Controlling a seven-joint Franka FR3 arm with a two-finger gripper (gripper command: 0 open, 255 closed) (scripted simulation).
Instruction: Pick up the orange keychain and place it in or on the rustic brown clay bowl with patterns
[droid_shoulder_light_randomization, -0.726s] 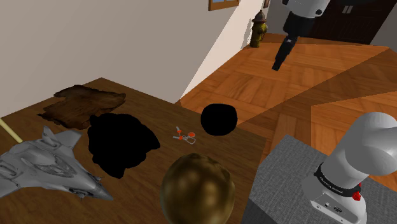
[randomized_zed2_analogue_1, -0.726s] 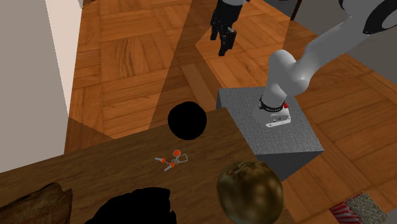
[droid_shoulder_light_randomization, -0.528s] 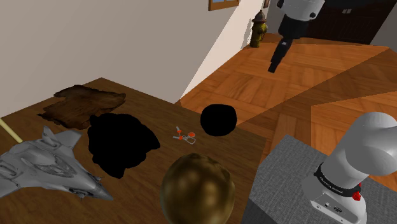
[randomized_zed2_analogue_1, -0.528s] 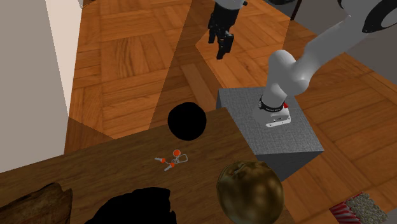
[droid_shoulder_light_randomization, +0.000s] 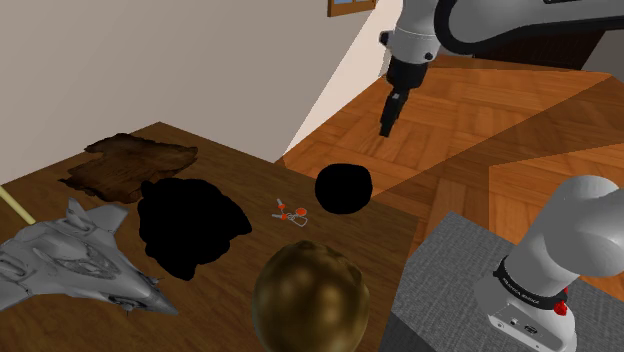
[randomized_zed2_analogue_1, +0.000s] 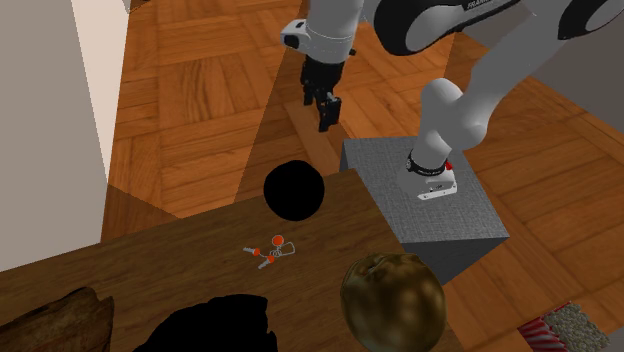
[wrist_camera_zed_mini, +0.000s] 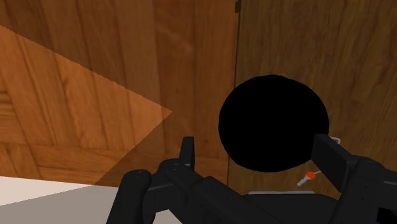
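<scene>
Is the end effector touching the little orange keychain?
Apart. In the shoulder view the end effector hangs above the floor, far from the keychain on the table.

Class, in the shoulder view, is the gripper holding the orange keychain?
No. The keychain lies on the table, while the open gripper hangs in the air well apart from it.

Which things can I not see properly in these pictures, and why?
Keychain: in the wrist view, mostly behind a finger; too small elsewhere.
Bowl: the shoulder view's bottom edge cuts it; patterns unclear.
Round black shape: pure black, no detail.
</scene>
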